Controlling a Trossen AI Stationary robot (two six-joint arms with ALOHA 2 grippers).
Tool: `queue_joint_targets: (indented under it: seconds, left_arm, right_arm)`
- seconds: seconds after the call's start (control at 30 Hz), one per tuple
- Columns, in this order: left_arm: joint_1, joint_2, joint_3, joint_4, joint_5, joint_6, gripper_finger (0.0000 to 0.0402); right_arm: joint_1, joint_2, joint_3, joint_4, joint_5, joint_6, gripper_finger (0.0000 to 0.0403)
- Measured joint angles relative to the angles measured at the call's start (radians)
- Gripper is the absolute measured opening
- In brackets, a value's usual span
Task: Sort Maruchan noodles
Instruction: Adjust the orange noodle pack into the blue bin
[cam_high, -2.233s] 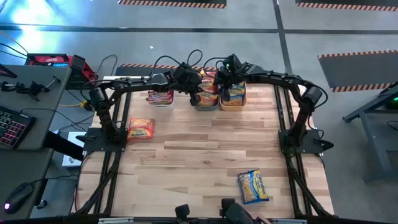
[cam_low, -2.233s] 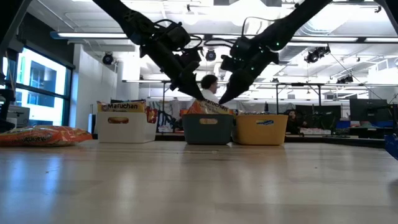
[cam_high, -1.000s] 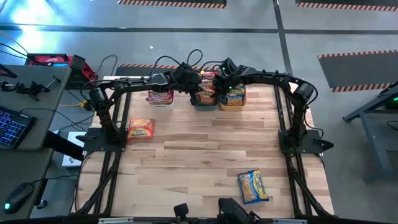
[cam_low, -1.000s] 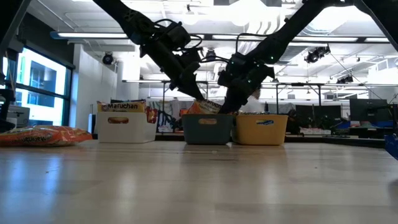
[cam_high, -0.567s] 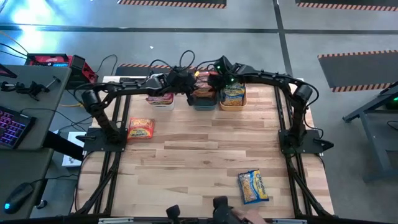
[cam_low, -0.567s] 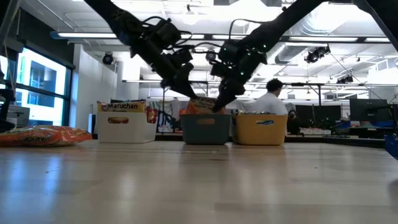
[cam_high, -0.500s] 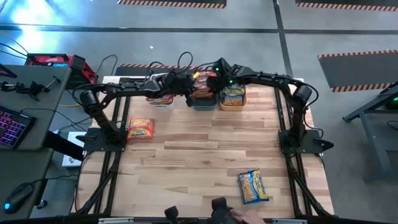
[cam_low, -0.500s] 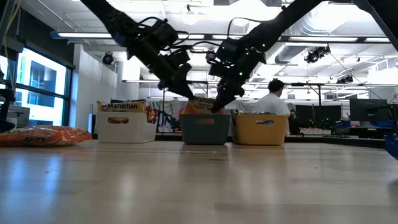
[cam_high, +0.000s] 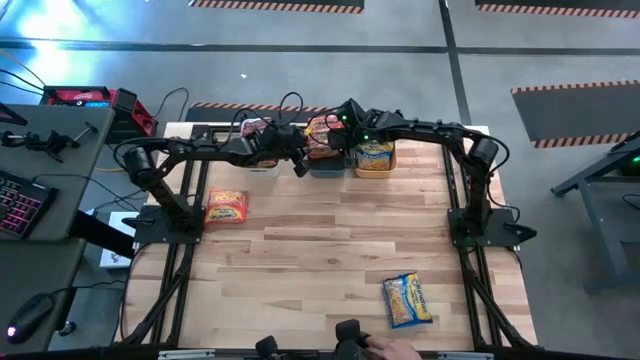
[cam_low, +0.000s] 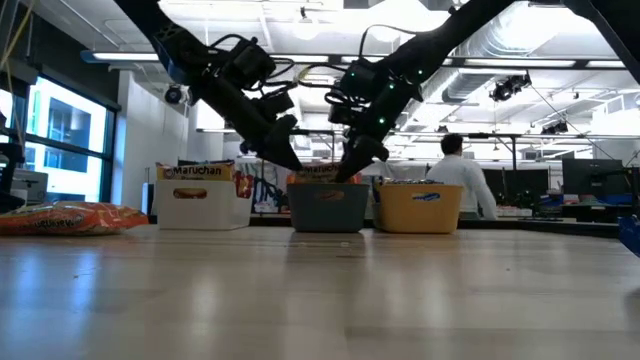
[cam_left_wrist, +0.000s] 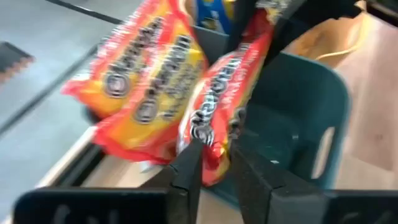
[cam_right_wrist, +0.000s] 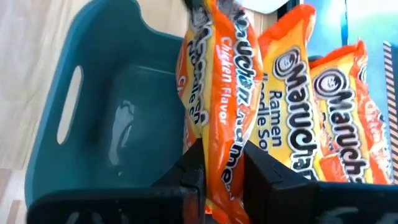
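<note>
High view: both arms reach over teal bin (cam_high: 327, 163).

Three bins (cam_high: 328, 160) along far table edge (packets (cam_high: 325, 140) inside), two packets nearer.

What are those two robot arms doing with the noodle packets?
Both arms are working at the teal bin at the far edge of the table. The right gripper pinches an orange noodle packet over that bin, and the left gripper has its fingers around the packet's other edge. Two packets still wait on the table: an orange one on the left and a blue-and-yellow one near the front right.
</note>
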Motion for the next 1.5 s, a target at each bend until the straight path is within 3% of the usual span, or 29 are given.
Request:
queue_joint_targets:
  seconds: [0.17,0.27,0.4,0.6,0.8,1.1,1.5]
  left_arm:
    - [-0.001,-0.054,0.0,-0.058,-0.135,0.023,0.0111]
    - [-0.002,-0.076,0.0,-0.102,-0.142,0.028,0.0121]
    - [-0.018,-0.068,-0.005,-0.107,-0.099,0.023,0.0112]
    - [-0.047,-0.058,-0.008,-0.103,-0.156,0.017,0.0074]
    - [-0.052,-0.058,-0.008,-0.102,-0.18,0.014,0.005]
    - [-0.052,-0.058,-0.008,-0.103,-0.183,0.013,0.0047]
    - [-0.052,-0.058,-0.007,-0.103,-0.183,0.006,0.0046]
  right_arm:
    - [-0.004,0.024,0.0,0.006,0.004,0.0,0.0045]
    - [-0.003,0.026,0.0,0.01,0.007,-0.001,0.0045]
    - [-0.004,0.027,0.0,0.026,0.003,0.01,0.0045]
    - [-0.008,0.027,0.0,0.028,0.004,0.048,0.0053]
    - [-0.01,0.027,0.0,0.03,0.032,0.051,0.01]
    - [-0.01,0.027,0.0,0.033,0.068,0.061,0.0194]
    - [-0.009,0.011,-0.001,0.079,0.099,0.054,0.0216]
